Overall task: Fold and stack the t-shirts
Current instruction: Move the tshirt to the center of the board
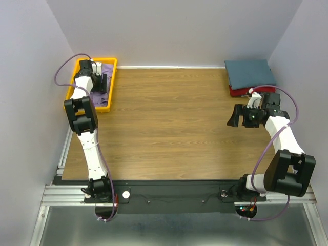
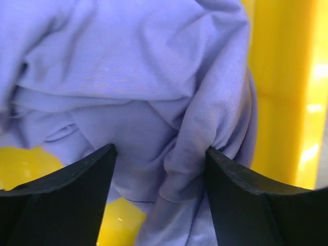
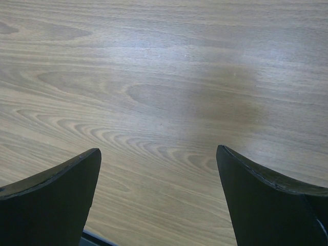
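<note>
The lavender t-shirt (image 1: pixel 108 68) lies crumpled in the yellow tray (image 1: pixel 111 86) at the far left. My left gripper (image 1: pixel 104 82) is down in the tray, jaws open, with a bunched fold of the lavender cloth (image 2: pixel 128 77) between the fingers (image 2: pixel 160 154); the right finger touches the fold. The dark teal t-shirt (image 1: pixel 249 73) lies folded on top of the folded red one (image 1: pixel 240 93) at the far right corner. My right gripper (image 1: pixel 233 117) hovers open and empty over bare wood (image 3: pixel 159 154), just in front of that stack.
The wooden table (image 1: pixel 174 118) spans the middle between the arms. The tray's yellow wall (image 2: pixel 277 92) stands close on the right of my left fingers. Grey walls enclose the table on three sides.
</note>
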### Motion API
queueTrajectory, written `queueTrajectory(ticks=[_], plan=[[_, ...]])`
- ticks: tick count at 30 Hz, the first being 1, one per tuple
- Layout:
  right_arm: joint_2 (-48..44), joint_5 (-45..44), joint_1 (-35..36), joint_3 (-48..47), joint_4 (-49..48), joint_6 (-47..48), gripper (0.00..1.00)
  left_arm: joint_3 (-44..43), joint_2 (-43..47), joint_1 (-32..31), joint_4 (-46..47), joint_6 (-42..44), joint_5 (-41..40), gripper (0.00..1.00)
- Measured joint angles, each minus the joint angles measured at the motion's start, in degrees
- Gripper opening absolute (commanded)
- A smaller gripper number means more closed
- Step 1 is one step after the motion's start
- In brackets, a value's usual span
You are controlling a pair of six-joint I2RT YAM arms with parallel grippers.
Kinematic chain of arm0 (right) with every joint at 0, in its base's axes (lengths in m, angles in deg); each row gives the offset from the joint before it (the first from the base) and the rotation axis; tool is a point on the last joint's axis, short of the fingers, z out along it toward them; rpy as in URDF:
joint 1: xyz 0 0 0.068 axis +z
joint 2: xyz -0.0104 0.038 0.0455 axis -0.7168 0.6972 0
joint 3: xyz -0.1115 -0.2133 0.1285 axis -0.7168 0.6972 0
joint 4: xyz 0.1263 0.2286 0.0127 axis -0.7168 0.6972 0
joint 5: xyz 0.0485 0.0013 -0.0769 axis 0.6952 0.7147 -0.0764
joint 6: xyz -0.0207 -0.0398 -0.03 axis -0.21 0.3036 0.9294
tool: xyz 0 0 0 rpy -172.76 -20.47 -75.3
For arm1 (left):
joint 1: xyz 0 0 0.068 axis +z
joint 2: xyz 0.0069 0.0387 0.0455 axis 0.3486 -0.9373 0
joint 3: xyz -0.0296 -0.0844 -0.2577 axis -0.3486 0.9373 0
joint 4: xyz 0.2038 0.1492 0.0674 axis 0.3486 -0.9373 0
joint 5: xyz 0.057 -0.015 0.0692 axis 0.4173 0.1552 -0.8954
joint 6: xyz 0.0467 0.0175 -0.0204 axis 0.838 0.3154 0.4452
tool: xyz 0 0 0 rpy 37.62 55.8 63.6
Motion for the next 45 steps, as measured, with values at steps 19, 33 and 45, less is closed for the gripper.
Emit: queueTrajectory(ticks=[19,33,45], plan=[[1.16,0.33,0.00,0.00,-0.09,0.00,1.00,-10.62,-3.26,3.74,-3.26,2.25,1.46,0.00],[-0.63,0.50,0.00,-0.02,-1.27,-0.98,1.00,-17.44,29.66,-17.64,2.45,-3.43,13.42,0.00],[-3.26,-1.75,0.00,-0.11,-1.33,-1.64,1.00,0.39,45.55,-28.79,10.36,-9.03,29.16,0.64]])
